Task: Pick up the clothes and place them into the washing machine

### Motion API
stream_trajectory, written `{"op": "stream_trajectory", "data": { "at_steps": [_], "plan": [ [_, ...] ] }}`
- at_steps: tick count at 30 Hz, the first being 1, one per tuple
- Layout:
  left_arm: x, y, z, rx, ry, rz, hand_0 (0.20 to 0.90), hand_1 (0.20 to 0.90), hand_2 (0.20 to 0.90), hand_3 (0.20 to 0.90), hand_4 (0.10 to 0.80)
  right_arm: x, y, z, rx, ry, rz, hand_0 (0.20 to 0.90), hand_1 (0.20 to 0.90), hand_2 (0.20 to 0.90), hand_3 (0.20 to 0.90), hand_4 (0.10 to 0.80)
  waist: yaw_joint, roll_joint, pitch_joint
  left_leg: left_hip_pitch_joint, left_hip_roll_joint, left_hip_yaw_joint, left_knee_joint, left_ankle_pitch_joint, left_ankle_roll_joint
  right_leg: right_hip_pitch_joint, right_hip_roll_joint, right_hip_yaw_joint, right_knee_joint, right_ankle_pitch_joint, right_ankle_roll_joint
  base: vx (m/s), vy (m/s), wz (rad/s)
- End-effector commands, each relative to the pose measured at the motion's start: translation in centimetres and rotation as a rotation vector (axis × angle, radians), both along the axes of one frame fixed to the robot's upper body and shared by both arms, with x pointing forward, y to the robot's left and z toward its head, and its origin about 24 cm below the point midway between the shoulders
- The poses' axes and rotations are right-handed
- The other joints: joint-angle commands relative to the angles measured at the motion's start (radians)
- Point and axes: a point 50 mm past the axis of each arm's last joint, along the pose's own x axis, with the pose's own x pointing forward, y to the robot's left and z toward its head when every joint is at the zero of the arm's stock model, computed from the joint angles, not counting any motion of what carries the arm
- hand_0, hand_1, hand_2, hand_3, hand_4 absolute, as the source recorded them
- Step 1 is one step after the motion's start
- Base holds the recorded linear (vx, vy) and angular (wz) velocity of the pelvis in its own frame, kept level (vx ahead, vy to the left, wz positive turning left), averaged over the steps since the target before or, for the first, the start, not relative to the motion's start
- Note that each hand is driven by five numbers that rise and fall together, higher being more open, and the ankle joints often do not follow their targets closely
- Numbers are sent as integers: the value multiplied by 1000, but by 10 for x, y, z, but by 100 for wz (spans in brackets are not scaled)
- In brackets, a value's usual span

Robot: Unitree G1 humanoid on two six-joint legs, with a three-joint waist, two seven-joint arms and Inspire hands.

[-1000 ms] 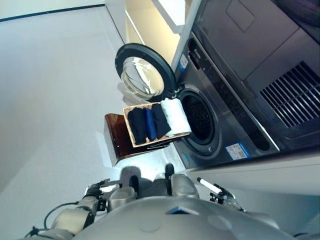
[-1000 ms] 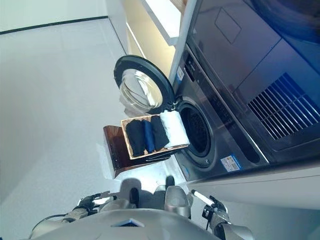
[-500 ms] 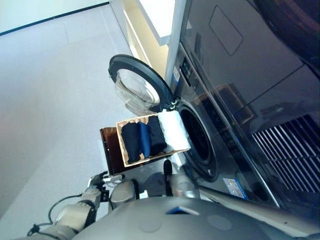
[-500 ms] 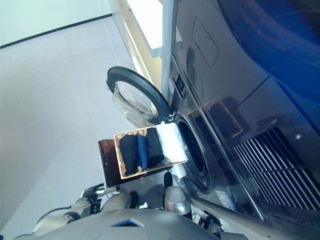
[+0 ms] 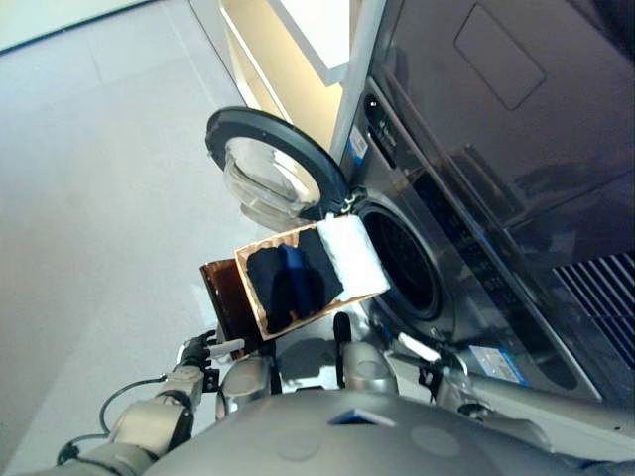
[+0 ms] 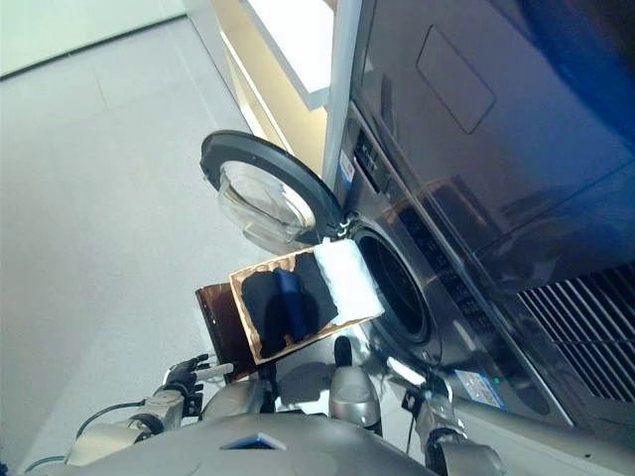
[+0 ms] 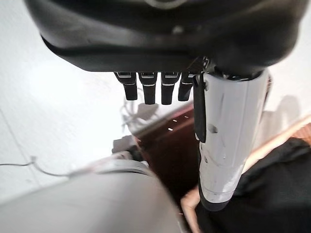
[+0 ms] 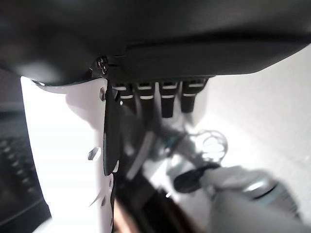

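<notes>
Left hand hangs low, fingers straight, white-covered thumb extended, holding nothing; past it sits the brown stand and dark cloth. Right hand likewise relaxed and empty, fingers straight.

Clothes, dark and blue folded pieces plus a white towel, lie in the wooden tray on the brown stand. The tray sits just in front of the washing machine drum opening, with the round door swung open beyond the tray.

Versus a second ago, the whole view has shifted and the tray appears larger: camera motion, not object motion. The right hand is still in sight. Judgement: approach phase, no grasp begun.
</notes>
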Motion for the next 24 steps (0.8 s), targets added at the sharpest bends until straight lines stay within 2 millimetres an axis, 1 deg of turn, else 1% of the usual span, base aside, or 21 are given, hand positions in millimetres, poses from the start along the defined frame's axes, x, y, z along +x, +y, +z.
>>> {"op": "stream_trajectory", "data": {
  "at_steps": [1,3,4,6,7,10,13,15,16,19,21,24],
  "plan": [
    [15,10,7,56,-61,-4,900,900,900,900,800,53,-27,32,-170,-213,70,900,900,900,900,800,11,8,17,-48,37,-11,53,-10,-63,-28,1,35,136,-77,14,0,0,0],
    [14,13,7,66,-67,19,900,900,900,900,800,70,-24,45,-208,-298,138,900,900,900,900,800,15,0,15,-42,43,-10,44,-6,-67,-22,-5,25,123,-77,12,44,-19,12],
    [12,13,7,69,-64,19,900,900,900,900,800,74,-23,49,-228,-322,159,900,900,900,900,800,15,-3,13,-40,44,-9,39,-2,-69,-18,-7,18,115,-77,13,45,-22,6],
    [12,11,6,72,-67,21,900,900,900,900,800,90,-20,65,-284,-414,238,900,900,900,900,800,12,-9,10,-38,47,-10,31,6,-75,-13,-10,5,97,-77,16,26,-20,5],
    [12,10,6,73,-71,18,900,900,900,900,800,92,-21,70,-316,-425,265,900,900,900,900,800,12,-11,9,-38,49,-12,27,10,-77,-12,-12,-2,91,-78,17,13,-18,5],
    [13,5,5,73,-62,-14,900,900,900,900,800,111,-15,93,-435,-507,416,900,900,900,900,800,9,-17,2,-27,56,-19,12,15,-80,0,-15,-19,71,-79,22,13,-3,0],
    [8,1,3,69,-41,-43,900,900,900,900,800,118,-11,106,-506,-551,504,900,900,900,900,800,8,-23,-12,-1,55,-19,-5,13,-80,27,-20,-27,50,-77,29,59,10,2],
    [6,-1,2,68,-31,-51,900,900,900,900,800,118,-13,105,-553,-526,551,900,900,900,900,800,11,-24,-25,18,53,-19,-16,9,-79,44,-23,-29,39,-75,32,78,15,2],
    [6,-2,2,69,-31,-57,900,900,900,900,800,118,-14,102,-571,-497,565,900,900,900,900,800,15,-23,-29,24,52,-19,-19,7,-79,49,-26,-30,36,-74,34,72,17,1],
    [11,-2,3,70,-45,-62,900,900,900,900,800,125,-14,97,-565,-456,565,900,900,900,900,800,27,-19,-28,25,45,-27,-21,4,-78,58,-34,-38,28,-73,36,15,9,2],
    [14,-1,4,77,-51,-58,900,900,900,900,800,130,-12,96,-542,-451,556,900,900,900,900,800,34,-19,-20,14,43,-33,-17,4,-78,51,-37,-44,28,-72,35,-43,13,5],
    [20,0,5,84,-63,-45,900,900,900,900,800,133,-1,89,-485,-442,536,900,900,900,900,800,45,-19,1,-23,41,-45,-3,8,-76,27,-40,-51,36,-69,33,-84,21,9]
  ]
}}
